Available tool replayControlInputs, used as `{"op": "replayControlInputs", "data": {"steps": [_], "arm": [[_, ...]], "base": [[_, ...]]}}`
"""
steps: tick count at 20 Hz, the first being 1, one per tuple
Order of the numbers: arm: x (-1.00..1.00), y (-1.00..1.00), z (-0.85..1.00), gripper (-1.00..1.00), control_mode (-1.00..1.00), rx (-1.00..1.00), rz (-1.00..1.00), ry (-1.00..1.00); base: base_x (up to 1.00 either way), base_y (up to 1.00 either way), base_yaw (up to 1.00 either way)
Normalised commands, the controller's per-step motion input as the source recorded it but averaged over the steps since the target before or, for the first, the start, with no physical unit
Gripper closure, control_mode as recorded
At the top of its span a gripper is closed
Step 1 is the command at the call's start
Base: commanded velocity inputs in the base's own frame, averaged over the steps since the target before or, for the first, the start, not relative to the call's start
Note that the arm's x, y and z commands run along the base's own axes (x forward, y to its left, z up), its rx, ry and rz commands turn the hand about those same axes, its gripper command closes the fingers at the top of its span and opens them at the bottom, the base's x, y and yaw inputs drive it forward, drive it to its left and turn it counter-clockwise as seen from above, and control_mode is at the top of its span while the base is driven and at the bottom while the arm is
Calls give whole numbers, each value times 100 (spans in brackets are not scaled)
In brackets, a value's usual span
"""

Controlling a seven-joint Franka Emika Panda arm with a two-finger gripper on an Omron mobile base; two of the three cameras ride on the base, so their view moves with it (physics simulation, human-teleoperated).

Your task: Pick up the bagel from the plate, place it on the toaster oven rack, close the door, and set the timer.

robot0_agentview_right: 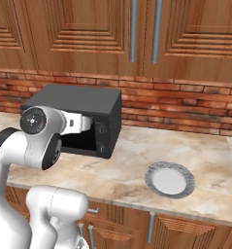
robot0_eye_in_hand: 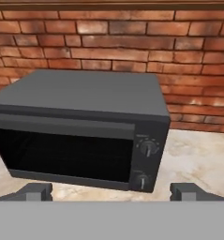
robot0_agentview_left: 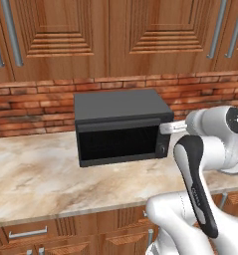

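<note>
The black toaster oven [robot0_agentview_left: 121, 106] stands on the counter against the brick wall. Its door [robot0_eye_in_hand: 62, 151] with the dark glass window is shut. The toaster oven rack is hidden behind that glass. Two round knobs, an upper one [robot0_eye_in_hand: 147, 148] and a lower one [robot0_eye_in_hand: 141, 180], sit on the panel right of the door. My gripper [robot0_eye_in_hand: 111, 192] hovers open in front of the oven's right side, level with the knobs, holding nothing. The white plate [robot0_agentview_right: 170, 181] with a grey rim lies bare on the counter to the oven's right. The bagel is out of view.
Marble counter [robot0_agentview_left: 36, 174] stretches left and in front of the oven. Wooden wall cabinets [robot0_agentview_left: 115, 35] with steel handles hang above it. Drawers and doors run below the counter's front edge [robot0_agentview_right: 137, 202].
</note>
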Motion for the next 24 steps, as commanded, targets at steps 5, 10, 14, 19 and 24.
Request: {"op": "replayControlInputs", "data": {"steps": [5,10,14,19,24], "arm": [[0,-22,-1,-100,-100,1,0,-7],[0,-6,-1,-100,-100,1,0,0],[12,-4,-4,-100,-100,0,0,1],[21,-11,-12,-100,-100,0,0,3],[25,-34,-14,-100,-100,0,7,2]], "base": [[0,0,0],[0,0,0],[0,0,0],[0,0,0],[0,0,0]]}}
